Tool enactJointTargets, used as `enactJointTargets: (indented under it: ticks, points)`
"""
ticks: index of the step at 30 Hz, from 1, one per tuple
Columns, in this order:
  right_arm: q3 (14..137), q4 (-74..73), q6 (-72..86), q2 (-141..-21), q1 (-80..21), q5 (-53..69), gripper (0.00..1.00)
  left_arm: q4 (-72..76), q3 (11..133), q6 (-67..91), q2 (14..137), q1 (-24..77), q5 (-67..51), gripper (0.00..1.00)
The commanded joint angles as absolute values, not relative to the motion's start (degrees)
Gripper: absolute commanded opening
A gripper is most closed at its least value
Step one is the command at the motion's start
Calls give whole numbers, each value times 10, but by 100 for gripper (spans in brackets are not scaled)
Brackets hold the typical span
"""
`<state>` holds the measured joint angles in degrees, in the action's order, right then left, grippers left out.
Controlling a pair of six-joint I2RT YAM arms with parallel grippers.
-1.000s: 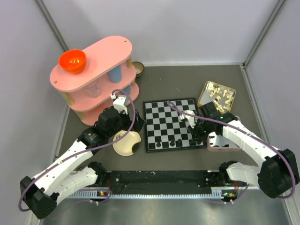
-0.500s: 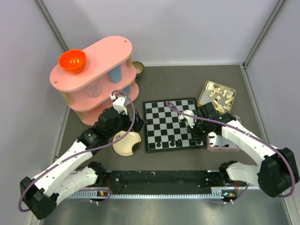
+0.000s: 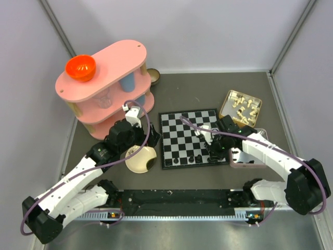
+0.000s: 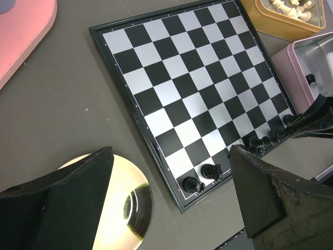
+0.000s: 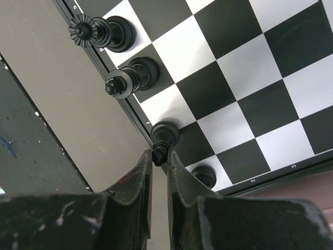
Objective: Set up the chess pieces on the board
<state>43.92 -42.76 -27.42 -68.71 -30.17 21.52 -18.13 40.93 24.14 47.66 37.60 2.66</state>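
Observation:
The board [image 3: 187, 136] lies mid-table between the arms. Several black chess pieces [image 3: 191, 158] stand along its near row. In the right wrist view my right gripper [image 5: 158, 156] is shut on the head of a black chess piece [image 5: 165, 134], whose base sits at an edge square of the board [image 5: 250, 67]. Two taller pieces [image 5: 130, 79] stand to its left, and a short one [image 5: 204, 176] is partly hidden behind my right finger. My left gripper [image 4: 171, 208] hangs open and empty between the cream plate and the board's near-left corner [image 4: 187, 78], where two black pieces [image 4: 212, 171] stand.
A cream plate [image 3: 136, 162] lies left of the board under my left arm. A pink three-tier shelf [image 3: 104, 78] with an orange bowl [image 3: 80, 67] stands at the back left. A gold tin of white chessmen [image 3: 240, 107] and a pink tin [image 3: 244, 159] sit to the board's right.
My right gripper has shifted slightly left over the board's near-right squares, still shut on the piece. The left arm has not moved.

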Motion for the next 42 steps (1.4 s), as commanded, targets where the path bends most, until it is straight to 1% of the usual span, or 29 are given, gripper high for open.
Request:
enactJointTargets:
  ticks: [1,15,42]
  points:
    - [466,-403,-264,-703,-317,228,4,-157,405,245,469,374,33,97]
    - [488,-385,-251,-729,-332,214,4,-159,396,251,463,374,42,98]
    - [469,-393,-256,-733,-338,209,7,-158,395,255,464,374,47,98]
